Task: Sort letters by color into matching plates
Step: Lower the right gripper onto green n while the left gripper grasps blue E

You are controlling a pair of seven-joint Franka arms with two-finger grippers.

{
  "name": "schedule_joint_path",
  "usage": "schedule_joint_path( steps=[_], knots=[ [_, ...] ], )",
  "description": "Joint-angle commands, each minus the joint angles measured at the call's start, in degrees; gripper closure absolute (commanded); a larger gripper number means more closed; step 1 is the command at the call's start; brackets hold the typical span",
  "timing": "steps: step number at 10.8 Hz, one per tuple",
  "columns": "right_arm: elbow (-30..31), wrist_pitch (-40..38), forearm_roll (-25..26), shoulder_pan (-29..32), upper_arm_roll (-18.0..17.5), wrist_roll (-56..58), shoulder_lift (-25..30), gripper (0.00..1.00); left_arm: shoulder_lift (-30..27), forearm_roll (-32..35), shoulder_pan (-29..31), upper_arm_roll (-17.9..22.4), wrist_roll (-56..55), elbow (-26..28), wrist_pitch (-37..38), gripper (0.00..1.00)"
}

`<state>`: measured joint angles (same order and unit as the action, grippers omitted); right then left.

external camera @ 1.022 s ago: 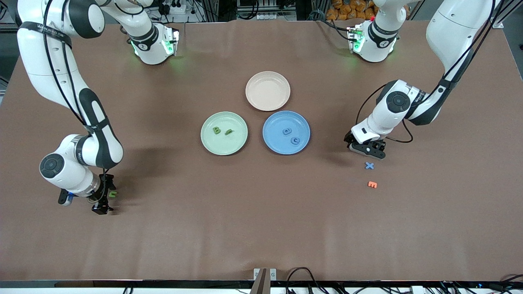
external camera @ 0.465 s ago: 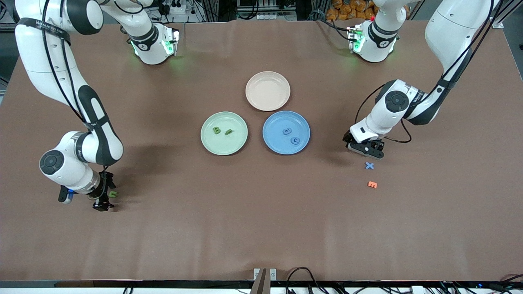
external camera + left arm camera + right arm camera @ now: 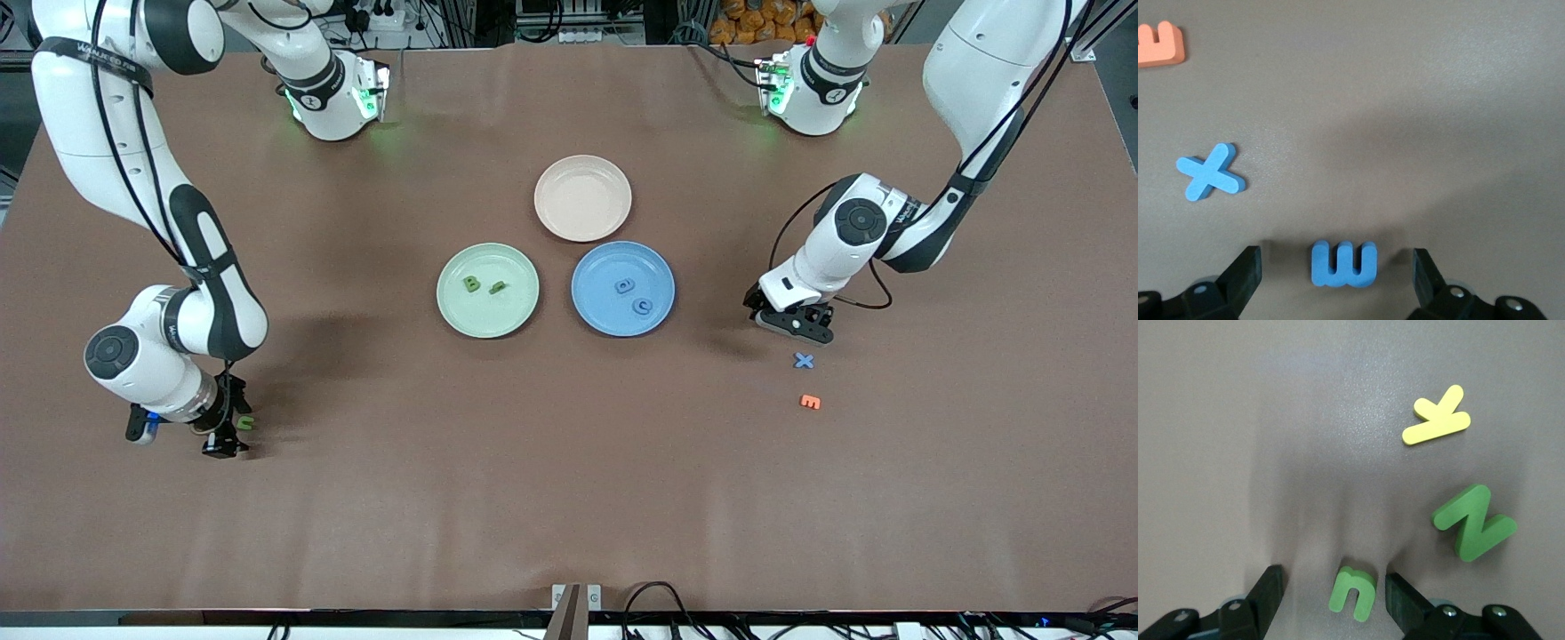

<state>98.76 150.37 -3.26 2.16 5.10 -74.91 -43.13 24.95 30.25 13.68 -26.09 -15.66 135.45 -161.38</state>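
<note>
While both arms work low at the two ends of the tabletop [image 3: 569, 498], each claw straddles a letter of its own colour, which suits a sorting job split by side. The right claw [image 3: 1335, 590] is down at the right arm's end, its fingers [image 3: 1271, 587] part-way in around the green U [image 3: 1353, 592] but with a gap showing on one side, so I judge the grip not yet made. The left claw [image 3: 1337, 267] sits low beside the blue plate [image 3: 591, 307], spread wide with the blue m [image 3: 1343, 263] lying flat between its fingers and touching neither.

The green plate [image 3: 458, 316] already holds a B [image 3: 471, 284] and another green letter [image 3: 498, 286]; the blue plate holds two blue letters [image 3: 624, 286].

Just beside the U lie a green N [image 3: 1475, 522] and a yellow K [image 3: 1436, 417], close enough that a sloppy lift could nudge the N. Near the m rest a blue X [image 3: 1209, 173] and an orange letter [image 3: 1159, 44], both apart from the fingers. A beige-pink plate [image 3: 556, 218] stands empty near the others.
</note>
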Motion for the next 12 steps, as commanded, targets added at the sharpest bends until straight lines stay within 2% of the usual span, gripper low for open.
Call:
schedule_joint_path(
  steps=[1, 4, 5, 6, 9, 12],
  knots=[
    [1.96, 0.27, -0.08, -0.14, 0.08, 1.52, 1.29, 0.32, -0.16, 0.51, -0.23, -0.01, -1.74, 0.34, -0.60, 0.12],
    [1.87, 0.27, -0.16, -0.05, 0.08, 1.52, 1.73, 0.36, -0.07, 0.51, -0.32, -0.01, -2.09, 0.25, -0.60, 0.62],
    [1.87, 0.27, -0.25, -0.05, 0.08, 1.95, 1.91, 0.36, -0.16, 0.51, -0.67, -0.01, -2.53, 0.17, -0.60, 0.95],
    [1.96, 0.27, -0.34, 0.04, 0.08, 2.57, 2.08, 0.38, -0.42, 0.51, -1.19, -0.01, -4.36, 0.16, -0.34, 1.00],
    [1.87, 0.27, -0.34, 0.04, 0.08, 3.27, 2.35, 0.46, -1.30, -0.53, -1.64, -0.36, -5.69, -0.19, 1.24, 1.00],
    [2.05, 0.45, -0.34, 0.13, 0.08, 4.41, 2.00, 0.47, -4.99, -11.75, -4.26, -2.63, -5.96, -2.63, 8.33, 1.00]
  ],
)
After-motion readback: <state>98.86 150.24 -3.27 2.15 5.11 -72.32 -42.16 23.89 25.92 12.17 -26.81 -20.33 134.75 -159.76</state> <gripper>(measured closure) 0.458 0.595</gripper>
